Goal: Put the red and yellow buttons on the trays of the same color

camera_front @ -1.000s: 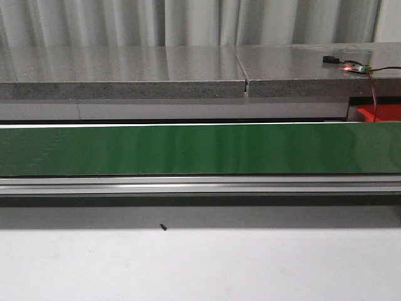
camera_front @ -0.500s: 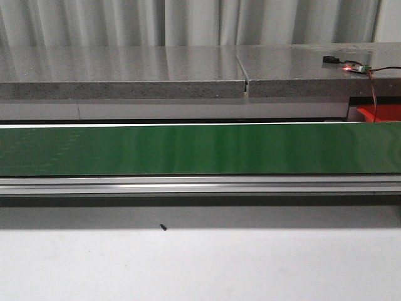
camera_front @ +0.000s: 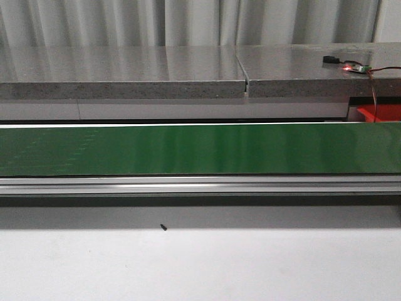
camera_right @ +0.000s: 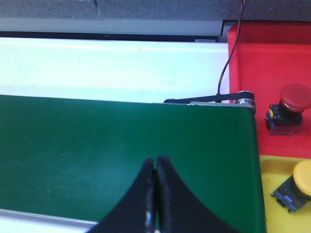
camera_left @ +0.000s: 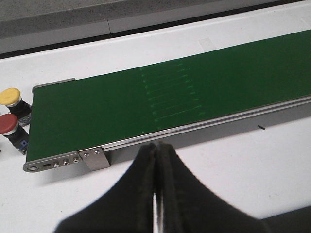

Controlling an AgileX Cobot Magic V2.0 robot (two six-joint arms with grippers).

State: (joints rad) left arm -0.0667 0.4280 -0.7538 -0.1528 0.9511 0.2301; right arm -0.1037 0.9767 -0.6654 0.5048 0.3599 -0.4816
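Right wrist view: the right gripper is pressed shut with nothing in it, over the green belt. A red button is seen on the red tray, and a yellow button on the yellow tray. The left gripper is closed and empty too. A yellow button and a red button are seen beside the belt's end.

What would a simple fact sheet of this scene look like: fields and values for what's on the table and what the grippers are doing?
belt: long green belt, nothing on it
red tray: holds a red button
yellow tray: holds a yellow button
other buttons: yellow and red, beside the belt's end
left gripper: shut, empty
right gripper: shut, empty
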